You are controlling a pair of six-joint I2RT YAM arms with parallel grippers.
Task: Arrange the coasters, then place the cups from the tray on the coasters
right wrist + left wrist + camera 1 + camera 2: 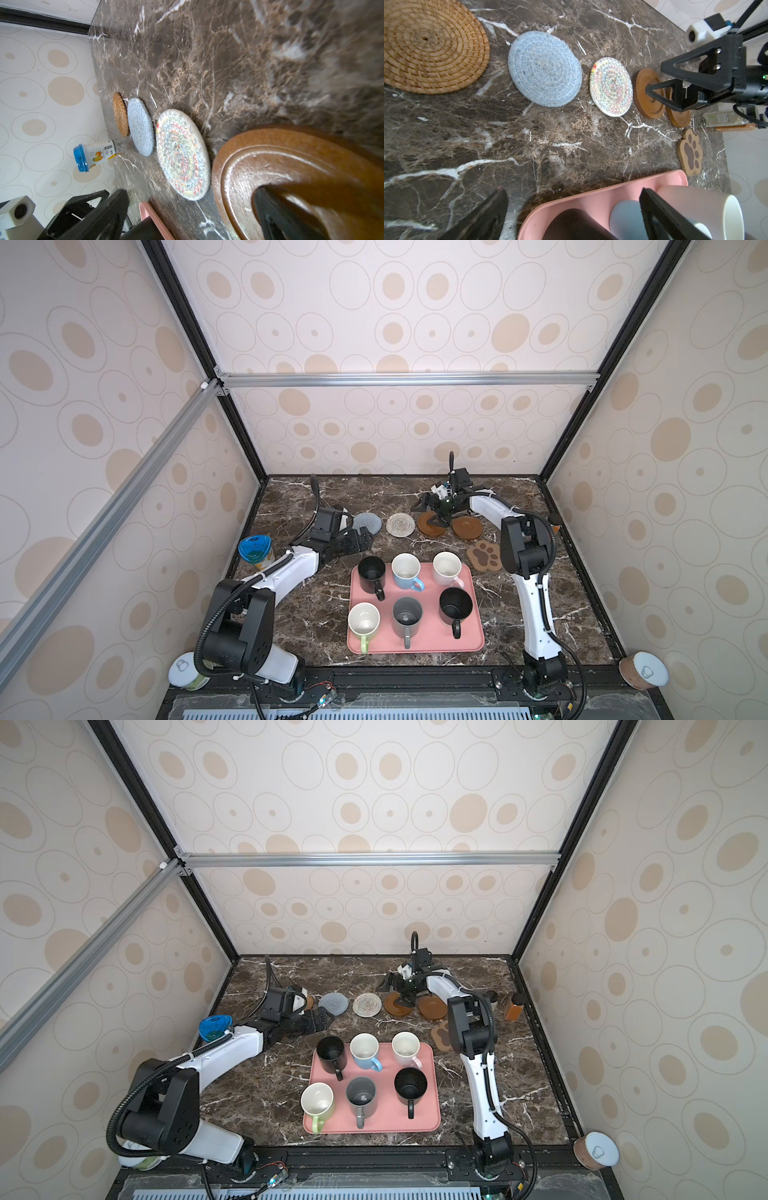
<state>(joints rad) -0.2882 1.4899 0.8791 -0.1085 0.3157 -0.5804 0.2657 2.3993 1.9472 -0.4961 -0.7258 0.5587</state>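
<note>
Coasters lie in a back row: tan rattan (431,45), blue-grey (367,522), cream woven (400,525) and two brown wooden discs (424,527) (467,528). The paw coaster (484,556) sits nearer, at the right. The pink tray (415,645) holds several cups, among them a black one (371,572), a light blue one (406,570) and a grey one (407,616). My left gripper (361,541) hangs open and empty just behind the tray's far left corner. My right gripper (428,514) is open over the first wooden disc, one finger down on it.
A blue-lidded can (255,551) stands at the left table edge. Two more cans (187,672) (644,670) sit at the front corners. An orange bottle (515,1006) stands by the right wall. Patterned walls close in three sides.
</note>
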